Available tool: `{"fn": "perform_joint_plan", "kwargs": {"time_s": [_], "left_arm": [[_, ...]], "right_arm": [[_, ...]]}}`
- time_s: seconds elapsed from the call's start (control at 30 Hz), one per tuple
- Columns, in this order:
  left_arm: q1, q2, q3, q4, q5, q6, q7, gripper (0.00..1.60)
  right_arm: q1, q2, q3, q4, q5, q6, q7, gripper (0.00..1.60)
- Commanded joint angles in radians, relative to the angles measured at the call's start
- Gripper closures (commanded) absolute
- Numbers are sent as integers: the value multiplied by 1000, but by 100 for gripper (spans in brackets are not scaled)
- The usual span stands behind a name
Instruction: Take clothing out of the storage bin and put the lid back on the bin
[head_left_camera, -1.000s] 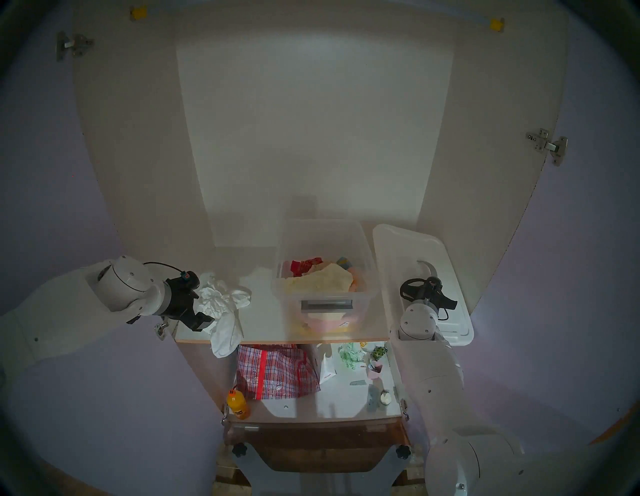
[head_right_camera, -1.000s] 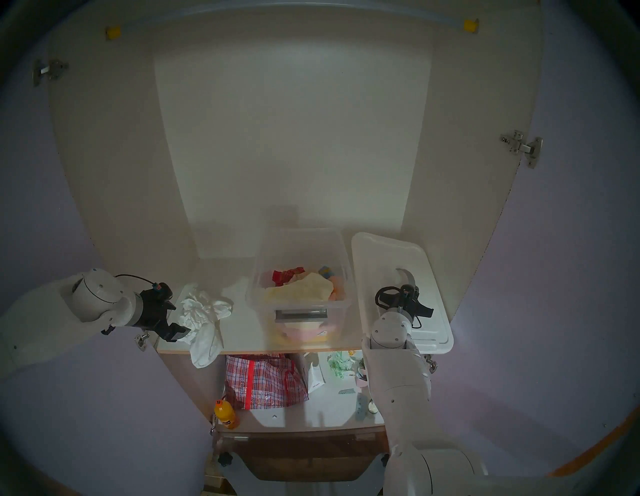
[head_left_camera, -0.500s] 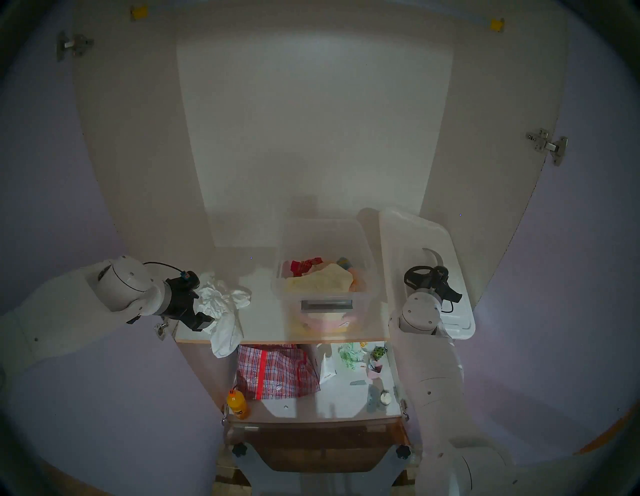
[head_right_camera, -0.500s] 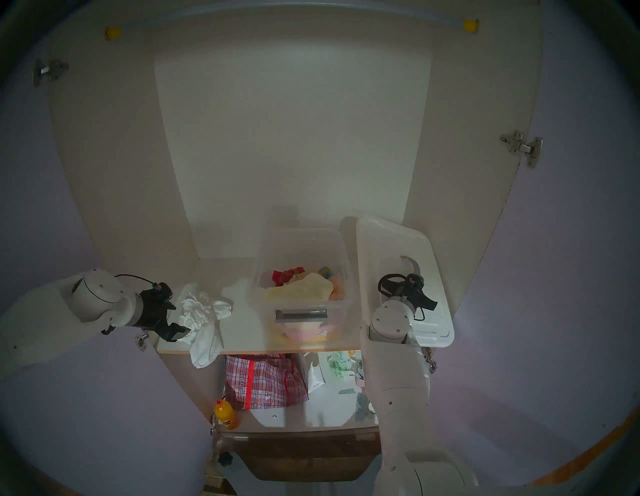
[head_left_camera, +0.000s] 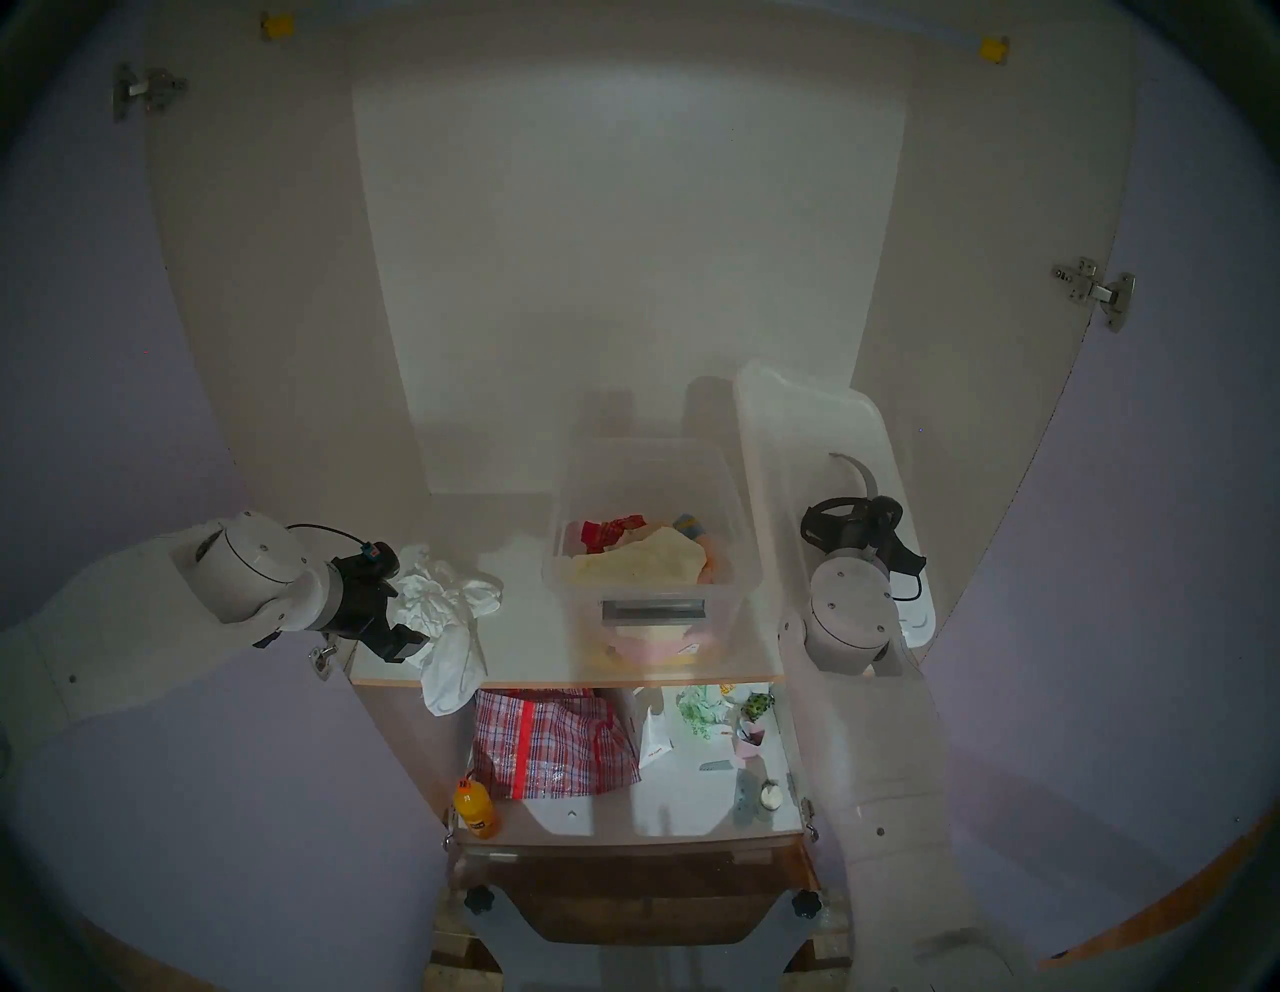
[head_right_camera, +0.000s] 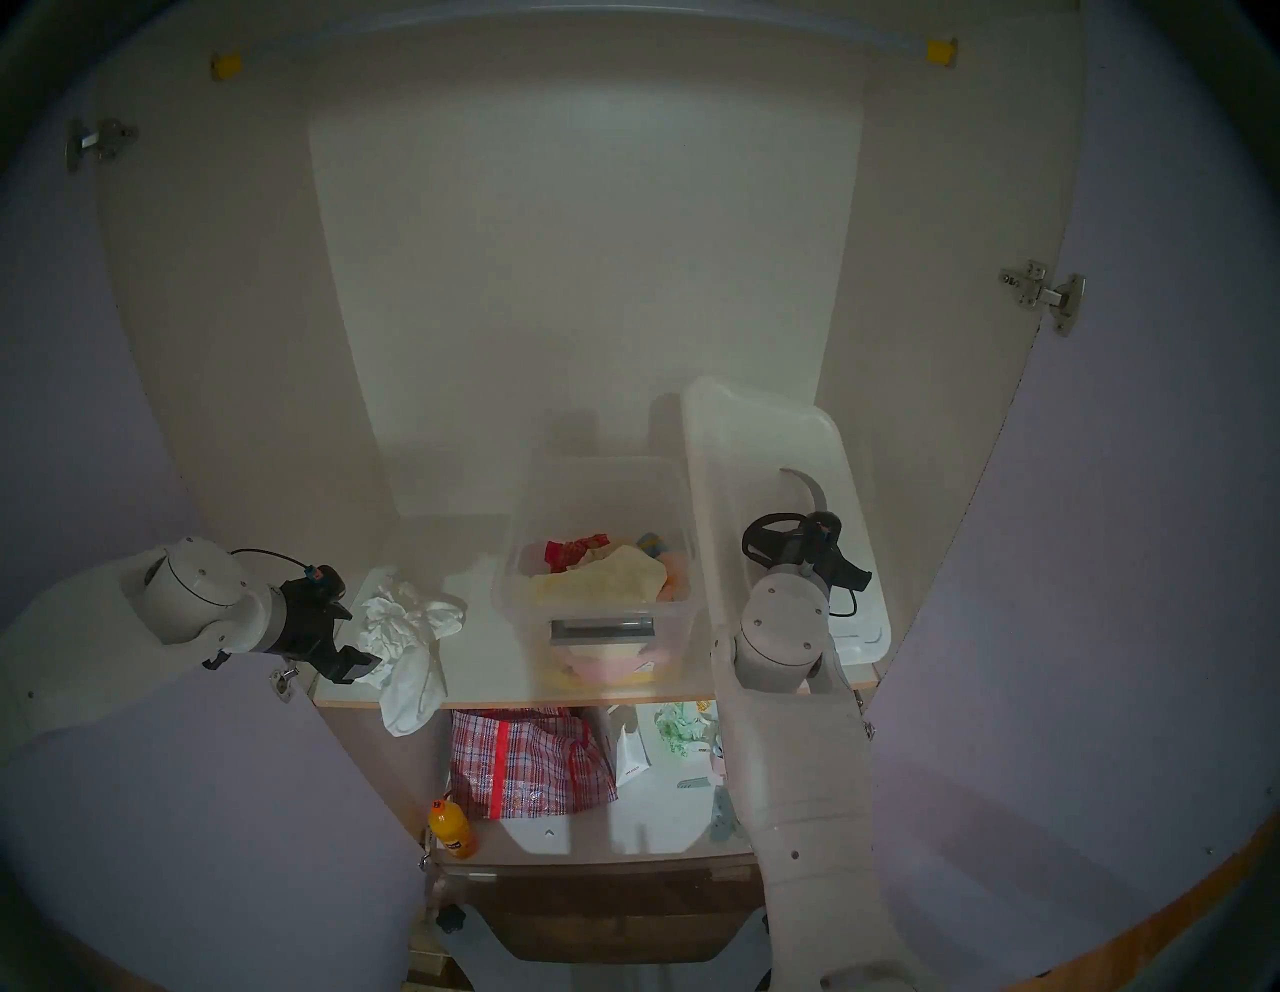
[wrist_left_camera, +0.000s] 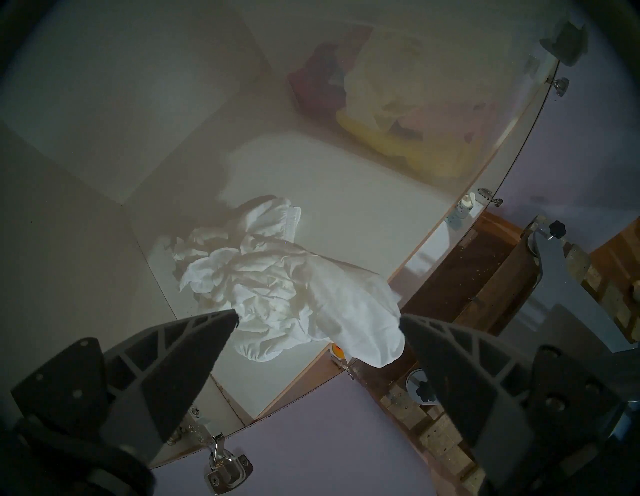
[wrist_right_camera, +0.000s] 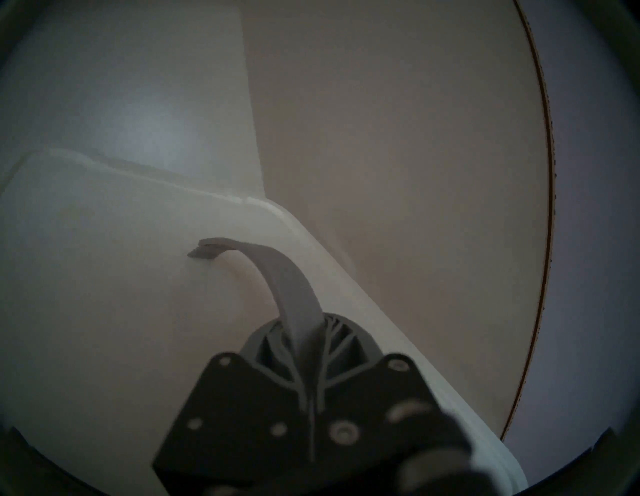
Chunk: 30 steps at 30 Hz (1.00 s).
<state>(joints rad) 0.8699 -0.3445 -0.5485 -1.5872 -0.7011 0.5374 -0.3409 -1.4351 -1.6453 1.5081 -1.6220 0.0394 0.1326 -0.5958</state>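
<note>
The clothing (head_left_camera: 447, 609) is a crumpled white garment on the shelf's left end, one part hanging over the front edge (wrist_left_camera: 287, 294). My left gripper (wrist_left_camera: 318, 318) stands open, one finger on each side of the garment's near part, gripping nothing. The clear storage bin (head_left_camera: 741, 533) sits mid-shelf without a lid, pale yellow cloth on top inside. The white lid (head_left_camera: 803, 429) hangs tilted in the air to the bin's right. My right gripper (wrist_right_camera: 301, 332) is shut on its grey handle strip (wrist_right_camera: 277, 277), which bows up from the lid (wrist_right_camera: 104, 294).
The cabinet's right side wall (head_left_camera: 970, 346) is close behind the lid. On the lower shelf lie a red-checked bag (head_left_camera: 554, 741), an orange bottle (head_left_camera: 476, 810) and several small items (head_left_camera: 748, 734). Door hinges (head_left_camera: 1094, 291) stick out at both sides.
My right arm has lifted the lid up off the shelf's right end and tilted it, its far end now higher. The left arm and the garment have not moved.
</note>
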Motion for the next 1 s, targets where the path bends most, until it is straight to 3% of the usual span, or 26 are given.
{"fn": "perform_joint_plan", "kwargs": {"time_s": [0.0, 0.03, 0.13, 0.2, 0.3, 0.33, 0.67, 0.97], "left_arm": [[-24, 5, -20, -8, 0, -6, -3, 0], [-24, 5, -20, -8, 0, -6, -3, 0], [-23, 5, -19, -8, 0, -6, -2, 0], [-23, 5, -19, -8, 0, -6, -2, 0], [-23, 4, -19, -8, 0, -6, -1, 0], [-23, 4, -19, -7, 0, -6, -1, 0], [-22, 4, -19, -7, 0, -5, 1, 0], [-23, 4, -19, -7, 0, -5, 0, 0]], "right_arm": [[2, 15, -140, -26, -3, 31, -99, 160], [5, 18, -185, -27, -8, 44, -152, 160], [10, 19, -214, -28, -8, 49, -185, 160], [13, 27, -283, -36, 4, 47, -240, 160], [15, 27, -327, -58, 12, 50, -250, 160], [18, 24, -307, -62, 9, 52, -222, 160], [70, 31, -496, -79, 26, 90, -316, 160], [181, 4, -662, 12, 85, 131, -628, 160]]}}
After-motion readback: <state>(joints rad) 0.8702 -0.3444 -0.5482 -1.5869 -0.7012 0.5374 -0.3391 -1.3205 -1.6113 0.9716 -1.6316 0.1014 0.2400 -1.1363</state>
